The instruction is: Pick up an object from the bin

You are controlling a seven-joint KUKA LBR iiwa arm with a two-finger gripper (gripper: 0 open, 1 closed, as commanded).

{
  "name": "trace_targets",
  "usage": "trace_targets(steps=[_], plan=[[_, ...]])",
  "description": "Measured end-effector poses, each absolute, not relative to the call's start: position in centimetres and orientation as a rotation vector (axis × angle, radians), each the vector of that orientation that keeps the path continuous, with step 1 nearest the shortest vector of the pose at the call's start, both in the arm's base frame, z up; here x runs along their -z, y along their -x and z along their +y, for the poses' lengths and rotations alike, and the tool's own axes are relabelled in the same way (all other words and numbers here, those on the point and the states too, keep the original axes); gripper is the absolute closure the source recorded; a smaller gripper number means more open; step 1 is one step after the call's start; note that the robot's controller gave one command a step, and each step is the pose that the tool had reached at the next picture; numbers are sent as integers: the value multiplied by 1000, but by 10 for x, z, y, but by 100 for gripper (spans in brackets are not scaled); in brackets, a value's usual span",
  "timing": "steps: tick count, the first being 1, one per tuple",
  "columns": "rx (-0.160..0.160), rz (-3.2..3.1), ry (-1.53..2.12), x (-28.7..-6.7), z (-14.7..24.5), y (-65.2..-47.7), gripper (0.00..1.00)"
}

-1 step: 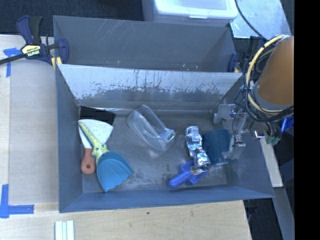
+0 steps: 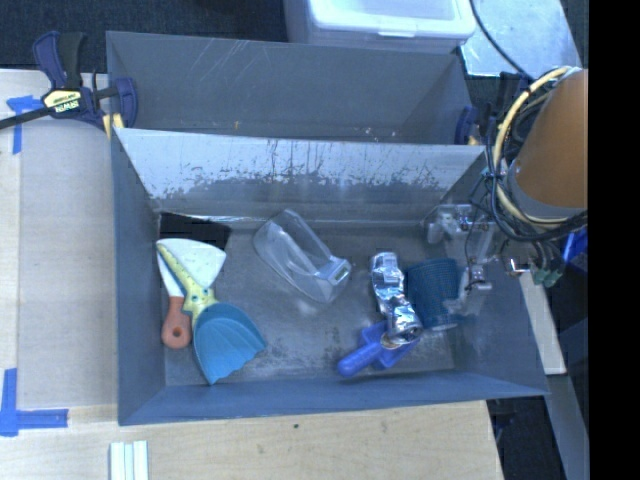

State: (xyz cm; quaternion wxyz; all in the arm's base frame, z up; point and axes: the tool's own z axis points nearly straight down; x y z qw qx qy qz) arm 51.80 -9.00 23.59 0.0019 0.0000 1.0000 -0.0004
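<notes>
My gripper (image 2: 468, 273) hangs at the right end of the bin, close to the right wall. Its tip is at the right edge of a dark blue cup-like thing (image 2: 430, 288) on the floor. Left of that thing, touching it, lies a crumpled silver foil piece (image 2: 390, 293). A blue handled tool (image 2: 362, 356) lies just below the foil, near the front wall. Nothing can be seen held by the gripper.
A clear plastic piece (image 2: 300, 256) sits mid-bin. At the left lie a white wedge (image 2: 197, 259) with an orange end (image 2: 183, 303), a light blue scoop (image 2: 225, 340) with a yellow-green handle and a black item (image 2: 195, 231). The arm's orange cover and cables hang above the right wall.
</notes>
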Motion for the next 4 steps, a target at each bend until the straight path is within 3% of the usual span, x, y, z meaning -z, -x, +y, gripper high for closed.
trace_targets(steps=[1, 2, 3, 4], plan=[[3, 3118, 326, -139, -71, -498, 0], [7, 3087, 514, -158, -47, -488, 0], [1, 3007, 899, -120, -19, -493, 0], [15, 2891, 1191, -70, -13, -487, 0]])
